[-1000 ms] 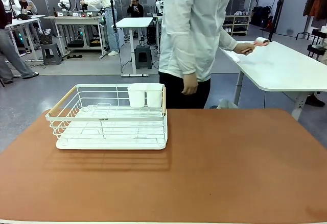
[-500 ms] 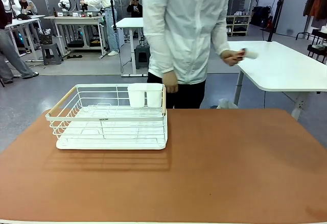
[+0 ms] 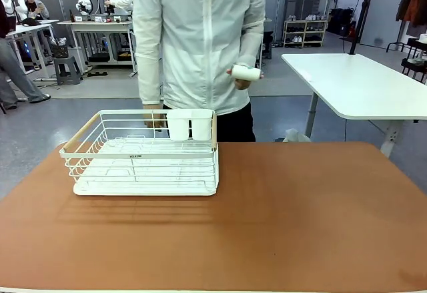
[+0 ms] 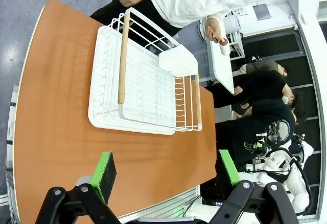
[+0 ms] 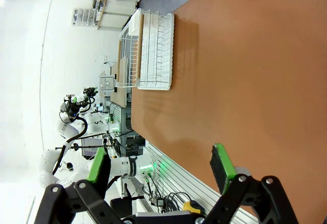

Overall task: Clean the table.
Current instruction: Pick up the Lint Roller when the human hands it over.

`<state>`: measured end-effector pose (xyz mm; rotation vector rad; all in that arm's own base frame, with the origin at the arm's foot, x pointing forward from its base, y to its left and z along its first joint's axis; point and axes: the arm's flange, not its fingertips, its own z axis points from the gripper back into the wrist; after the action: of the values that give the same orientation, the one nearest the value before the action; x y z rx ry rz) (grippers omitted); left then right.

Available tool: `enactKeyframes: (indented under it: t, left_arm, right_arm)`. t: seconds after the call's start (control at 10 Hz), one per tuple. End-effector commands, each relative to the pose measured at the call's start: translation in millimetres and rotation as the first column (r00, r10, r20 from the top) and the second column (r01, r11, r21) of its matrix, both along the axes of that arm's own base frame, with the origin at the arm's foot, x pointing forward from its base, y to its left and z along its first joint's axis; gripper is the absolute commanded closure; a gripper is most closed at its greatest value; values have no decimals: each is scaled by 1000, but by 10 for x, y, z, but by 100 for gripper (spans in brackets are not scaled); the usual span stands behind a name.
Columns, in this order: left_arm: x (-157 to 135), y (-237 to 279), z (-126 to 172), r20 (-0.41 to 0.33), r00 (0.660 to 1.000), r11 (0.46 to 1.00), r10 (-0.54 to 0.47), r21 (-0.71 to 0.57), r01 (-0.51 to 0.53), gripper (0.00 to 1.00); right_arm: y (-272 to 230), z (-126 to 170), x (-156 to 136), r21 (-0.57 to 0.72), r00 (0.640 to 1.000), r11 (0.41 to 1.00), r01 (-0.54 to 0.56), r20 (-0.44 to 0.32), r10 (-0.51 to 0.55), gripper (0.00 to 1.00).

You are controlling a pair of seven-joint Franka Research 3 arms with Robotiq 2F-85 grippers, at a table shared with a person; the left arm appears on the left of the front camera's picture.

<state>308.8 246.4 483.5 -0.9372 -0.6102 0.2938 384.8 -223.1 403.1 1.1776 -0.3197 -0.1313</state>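
Note:
The table has a reddish-brown top, bare except for a white wire rack at its far left. A person in a white jacket stands at the far edge behind the rack, holding a white roller in one hand at chest height. In the left wrist view my left gripper hangs open above the table, with the rack and the roller beyond it. My right gripper is open over the table, nothing between its fingers, far from the rack.
Two white cups sit in the rack's far right corner. A white-topped table stands behind at the right. Other people and workbenches are farther back on the left.
The person turned away from the white table and stepped left with the roller, now facing my table behind the rack. The rack has not moved.

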Motion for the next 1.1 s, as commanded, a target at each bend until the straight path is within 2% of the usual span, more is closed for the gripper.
enactKeyframes:
  t: [0.0,1.0]
  left_arm:
    - [-15,20,7,18,1000,1000,-11,-3,11,0]
    - [-15,20,7,18,1000,1000,-11,-3,11,0]
  right_arm:
    - [12,25,-3,11,1000,1000,2,-3,-2,0]
    - [12,25,-3,11,1000,1000,2,-3,-2,0]
